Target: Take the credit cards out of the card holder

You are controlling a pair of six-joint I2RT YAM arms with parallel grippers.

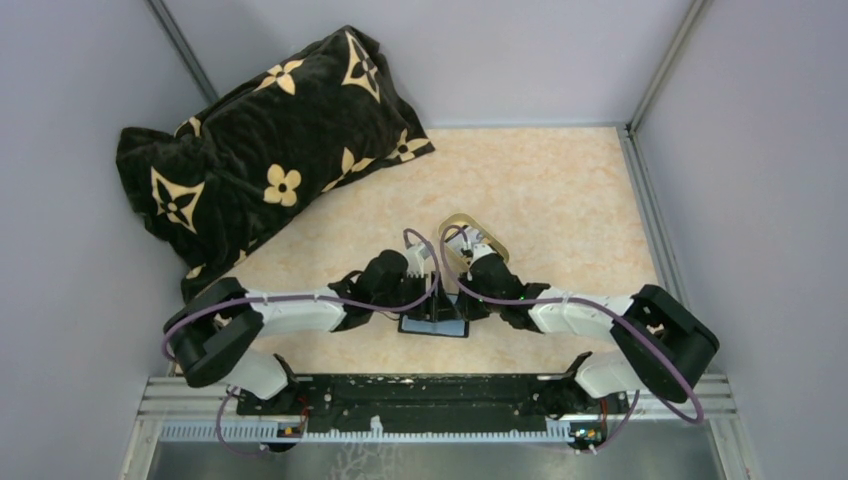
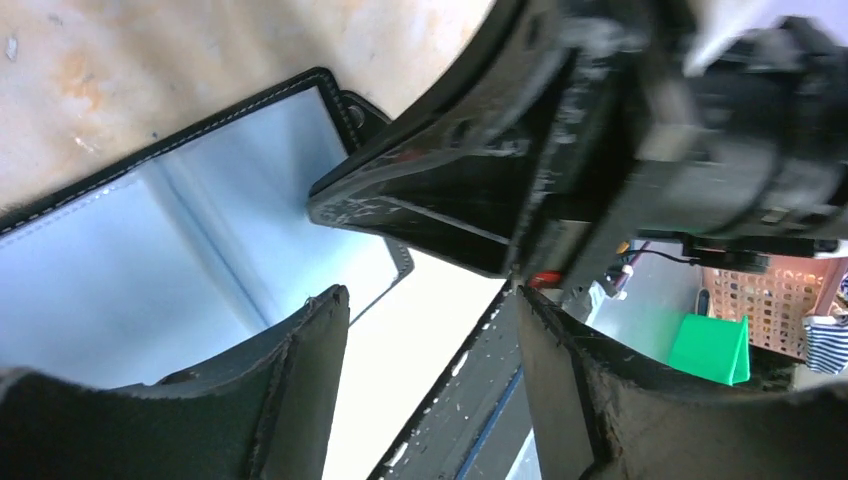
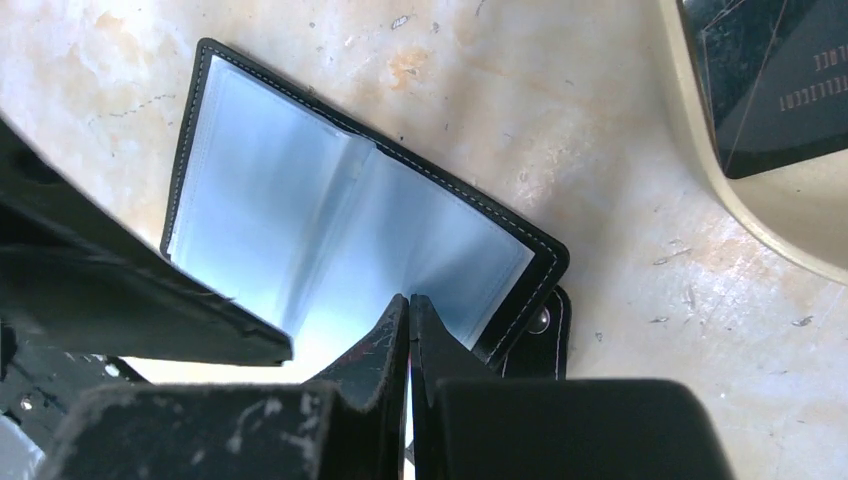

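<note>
Holder [image 3: 350,230]: spread open, inside up
Right gripper [image 3: 408,300]: clenched, tips pressing that inside, likely pinning it
Left gripper [image 2: 430,292]: released, at its edge

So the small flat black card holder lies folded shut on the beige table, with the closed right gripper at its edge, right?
No, the small flat black card holder lies spread open, silvery blue inner panel up, as the right wrist view shows. It is on the beige table, with the closed right gripper at its edge.
</note>
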